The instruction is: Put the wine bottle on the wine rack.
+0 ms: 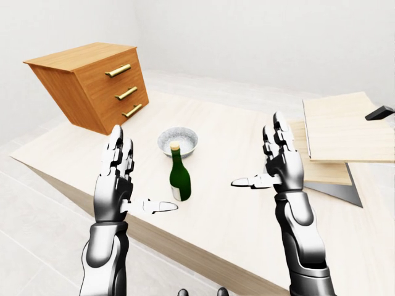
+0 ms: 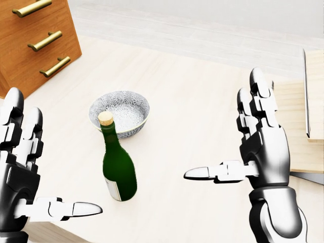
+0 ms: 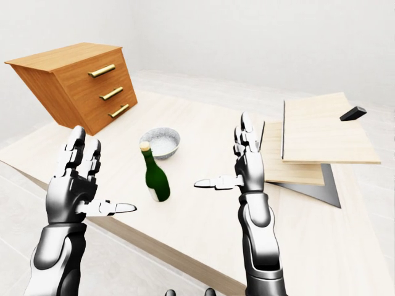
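A dark green wine bottle with a cork stands upright on the light wooden table, just below a patterned bowl. My left hand is open, raised to the left of the bottle, thumb pointing toward it, not touching. My right hand is open, raised to the right of the bottle, apart from it. The wine rack, made of light wooden slats, sits at the right of the table in the left-eye view.
A wooden drawer cabinet with brass handles stands tilted at the table's upper left. A small black object lies on top of the rack. The table's near edge runs diagonally below my hands.
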